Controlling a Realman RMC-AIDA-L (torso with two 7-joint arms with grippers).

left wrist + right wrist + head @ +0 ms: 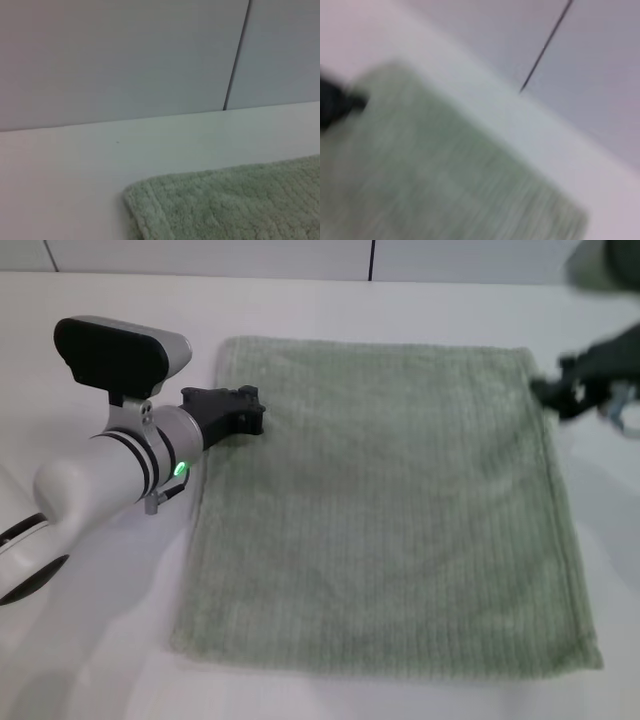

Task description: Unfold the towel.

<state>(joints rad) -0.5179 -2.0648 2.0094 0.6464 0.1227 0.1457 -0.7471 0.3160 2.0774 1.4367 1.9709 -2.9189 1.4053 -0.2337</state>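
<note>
The towel (385, 510) lies spread flat mid-tabletop, so my left gripper (250, 410) and right gripper (560, 390) flank its far corners, grip unclear.

Sage-green towel (385, 510) lies spread flat, unfolded

The white table (330, 300) carries the towel (385, 510), lying apparently flat and spread open.

right hand (572, 392) blurred, grip unclear
</note>
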